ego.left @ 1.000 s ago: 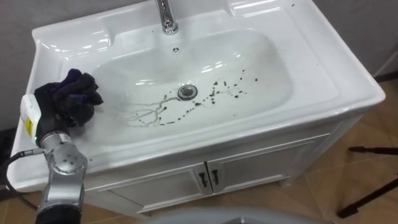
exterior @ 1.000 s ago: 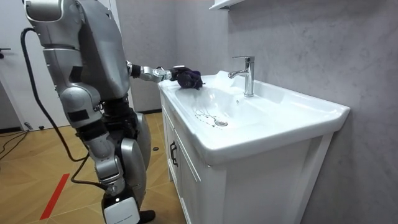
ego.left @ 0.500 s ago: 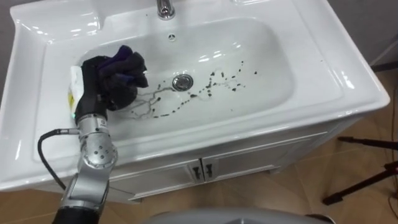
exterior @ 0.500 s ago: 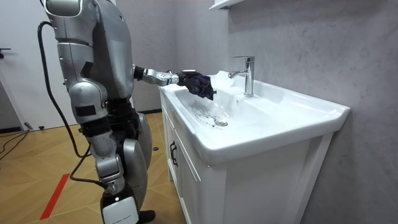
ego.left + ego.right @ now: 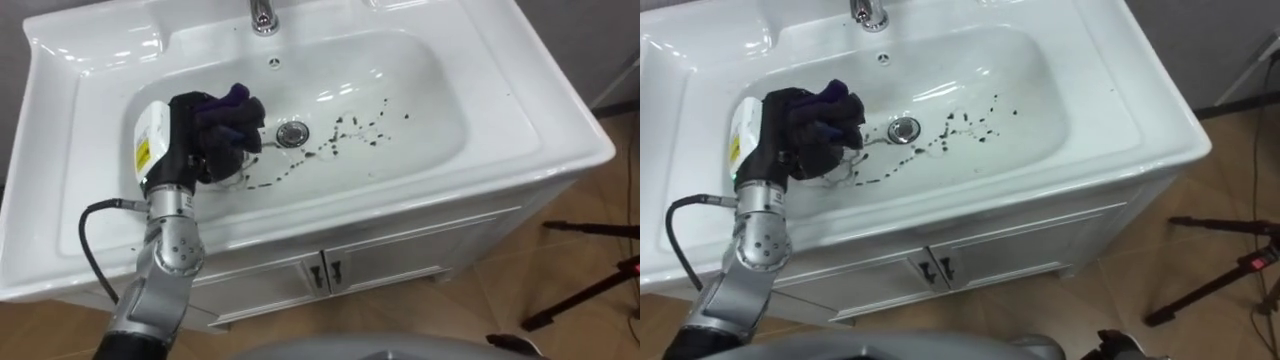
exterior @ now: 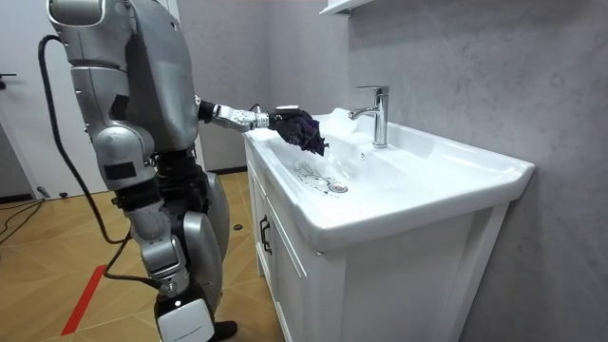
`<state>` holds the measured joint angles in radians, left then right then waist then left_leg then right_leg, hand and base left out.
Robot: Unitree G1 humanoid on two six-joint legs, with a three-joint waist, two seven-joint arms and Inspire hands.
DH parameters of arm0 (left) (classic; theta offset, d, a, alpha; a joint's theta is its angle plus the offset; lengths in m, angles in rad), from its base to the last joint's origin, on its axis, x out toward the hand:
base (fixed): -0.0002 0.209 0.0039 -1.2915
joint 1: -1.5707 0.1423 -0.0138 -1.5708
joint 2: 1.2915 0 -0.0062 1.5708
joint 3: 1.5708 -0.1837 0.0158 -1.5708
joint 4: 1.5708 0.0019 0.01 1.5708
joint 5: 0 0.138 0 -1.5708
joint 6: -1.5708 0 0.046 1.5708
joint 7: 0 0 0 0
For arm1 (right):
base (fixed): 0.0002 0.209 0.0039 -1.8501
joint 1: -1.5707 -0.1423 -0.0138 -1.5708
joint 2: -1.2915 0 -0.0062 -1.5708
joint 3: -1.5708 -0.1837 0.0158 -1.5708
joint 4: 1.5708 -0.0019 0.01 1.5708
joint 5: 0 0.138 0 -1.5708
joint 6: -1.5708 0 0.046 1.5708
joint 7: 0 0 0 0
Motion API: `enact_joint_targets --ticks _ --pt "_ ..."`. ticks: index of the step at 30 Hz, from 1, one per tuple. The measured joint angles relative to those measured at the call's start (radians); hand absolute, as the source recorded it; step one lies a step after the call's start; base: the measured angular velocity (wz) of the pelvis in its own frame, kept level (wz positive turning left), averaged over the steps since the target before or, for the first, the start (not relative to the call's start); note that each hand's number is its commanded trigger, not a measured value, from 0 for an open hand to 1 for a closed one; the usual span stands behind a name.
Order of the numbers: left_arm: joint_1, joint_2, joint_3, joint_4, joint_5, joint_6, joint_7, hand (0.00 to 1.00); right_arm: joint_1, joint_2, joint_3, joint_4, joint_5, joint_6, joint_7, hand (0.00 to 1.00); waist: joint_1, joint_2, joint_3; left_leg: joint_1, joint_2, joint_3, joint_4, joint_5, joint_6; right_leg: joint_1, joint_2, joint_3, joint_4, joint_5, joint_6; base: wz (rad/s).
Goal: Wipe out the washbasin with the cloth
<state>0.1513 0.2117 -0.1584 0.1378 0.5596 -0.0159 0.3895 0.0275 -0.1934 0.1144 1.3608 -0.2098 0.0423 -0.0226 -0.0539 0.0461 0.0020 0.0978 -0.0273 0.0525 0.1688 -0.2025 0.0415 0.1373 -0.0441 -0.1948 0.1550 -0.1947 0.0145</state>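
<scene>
A dark cloth (image 5: 228, 118) is gripped, bunched, by the left robot hand (image 5: 186, 148) inside the basin (image 5: 430, 100), just beside the drain (image 5: 292, 133), so the dark stains (image 5: 350, 128) can be reached.

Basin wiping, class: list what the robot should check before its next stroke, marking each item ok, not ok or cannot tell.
1. Left hand has its fingers curled round the cloth: ok.
2. Cloth over the basin, beside the drain: ok.
3. Cloth pressing on the basin surface: cannot tell.
4. Basin free of dark stains: not ok, they lie around the drain.
5. Tap clear of the hand: ok.
</scene>
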Motion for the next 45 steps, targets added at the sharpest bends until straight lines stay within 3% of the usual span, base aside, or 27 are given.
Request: enact_joint_targets --ticks 3,9,11,13,16,21,25,37,40,45 --pt "0.0 0.027 -0.001 0.0 0.047 0.001 -0.014 1.0 0.002 0.0 0.001 0.0 0.0 0.002 0.0 0.0 -0.008 0.002 -0.0007 -0.001 -0.001 0.003 0.0 0.0 -0.001 0.002 0.002 0.0 0.0 0.001 -0.002 0.0" --pt "-0.012 0.063 0.0 0.0 0.197 0.025 -0.04 1.0 0.015 -0.006 -0.001 0.001 -0.013 0.014 0.009 0.0 -0.025 0.028 0.0004 -0.002 0.0 0.006 -0.001 0.0 -0.001 -0.014 0.002 0.003 0.0 0.003 -0.002 -0.03" --pt "-0.022 0.086 0.0 0.0 0.247 0.038 -0.056 1.0 0.018 -0.007 -0.002 0.0 -0.03 0.026 0.024 0.0 -0.026 0.037 -0.0007 -0.008 0.005 0.012 -0.002 0.0 -0.001 -0.017 0.003 0.003 0.0 0.003 -0.003 -0.06" --pt "-0.052 0.113 0.0 0.0 0.311 0.059 -0.092 1.0 0.023 -0.013 -0.011 0.0 -0.032 0.027 0.044 0.0 -0.03 0.054 0.004 -0.017 0.008 0.023 -0.001 0.0 -0.001 -0.02 0.003 0.006 -0.001 0.007 -0.003 -0.05" --pt "-0.082 0.16 -0.002 0.0 0.4 0.063 -0.123 1.0 0.02 -0.022 -0.011 0.002 -0.031 0.024 0.057 0.0 -0.034 0.073 0.0109 -0.016 0.009 0.027 -0.003 0.0 -0.001 -0.02 0.003 0.007 -0.002 0.007 -0.003 -0.01" --pt "-0.116 0.234 -0.001 -0.023 0.573 0.078 -0.157 1.0 0.02 -0.052 -0.021 -0.007 -0.034 0.022 0.052 0.0 -0.033 0.1 -0.0013 -0.022 0.01 0.028 0.001 0.0 -0.001 -0.03 0.004 0.014 -0.002 0.007 -0.004 -0.03" --pt "-0.137 0.281 -0.001 -0.067 0.616 0.096 -0.165 1.0 0.022 -0.068 -0.019 0.0 -0.033 0.022 0.022 0.0 -0.032 0.102 0.0067 -0.02 0.01 0.029 0.005 0.0 -0.001 -0.025 0.003 0.015 -0.002 0.007 -0.004 0.0" --pt "-0.158 0.286 -0.014 -0.06 0.632 0.142 -0.265 1.0 0.024 -0.072 -0.018 0.002 -0.036 0.024 0.0 0.0 -0.043 0.106 0.013 -0.043 0.015 0.056 0.013 0.001 -0.001 -0.061 0.007 0.04 -0.002 0.009 -0.005 -0.05" --pt "-0.158 0.279 -0.064 -0.057 0.628 0.175 -0.293 1.0 0.021 -0.075 -0.016 0.002 -0.031 0.024 0.001 0.0 -0.053 0.108 0.0115 -0.047 0.014 0.059 0.013 0.001 -0.001 -0.066 0.007 0.041 -0.002 0.009 -0.005 -0.04" --pt "-0.151 0.266 -0.144 -0.024 0.607 0.174 -0.345 1.0 -0.004 -0.075 -0.018 -0.006 -0.031 0.022 0.003 0.0 -0.082 0.104 0.0145 -0.052 0.015 0.053 0.013 0.001 -0.001 -0.063 0.006 0.034 -0.002 0.009 -0.005 0.01"
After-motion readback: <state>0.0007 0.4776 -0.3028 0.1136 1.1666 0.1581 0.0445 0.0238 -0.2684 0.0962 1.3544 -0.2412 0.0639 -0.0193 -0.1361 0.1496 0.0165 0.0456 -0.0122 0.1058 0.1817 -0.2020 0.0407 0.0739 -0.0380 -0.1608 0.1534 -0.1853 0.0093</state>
